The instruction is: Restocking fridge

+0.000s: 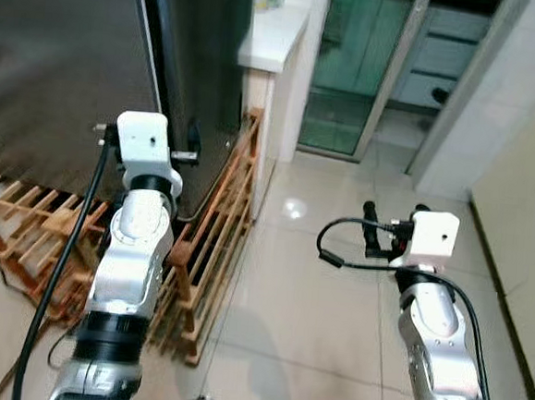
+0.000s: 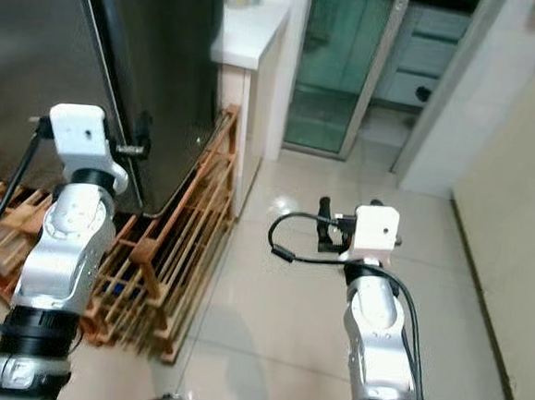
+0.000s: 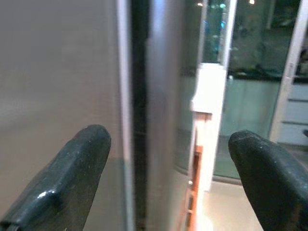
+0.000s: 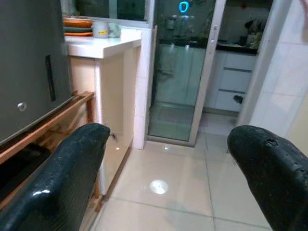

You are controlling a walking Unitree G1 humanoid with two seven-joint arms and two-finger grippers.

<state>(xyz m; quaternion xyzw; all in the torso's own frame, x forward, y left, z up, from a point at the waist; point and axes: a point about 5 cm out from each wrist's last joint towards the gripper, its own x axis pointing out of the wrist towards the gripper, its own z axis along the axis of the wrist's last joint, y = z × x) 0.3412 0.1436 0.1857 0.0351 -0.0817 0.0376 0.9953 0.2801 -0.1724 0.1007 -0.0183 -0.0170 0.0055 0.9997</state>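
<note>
So the fridge (image 1: 74, 64) stands on a wooden rack (image 1: 212, 251), and the left gripper (image 1: 150, 140) is right up at the fridge's front corner edge, fingers (image 3: 72, 178) spread wide with the edge between them, gripping nothing. The right gripper (image 1: 393, 230) is well off to the fridge's right over the tile floor (image 1: 316, 287), also wide and empty.

- A wooden rack (image 1: 210, 251) lies on the tiled floor (image 1: 306, 296).
- A white counter (image 4: 103, 45) holds orange plates (image 4: 77, 24).
- Glass door (image 1: 352, 68) beyond.
</note>
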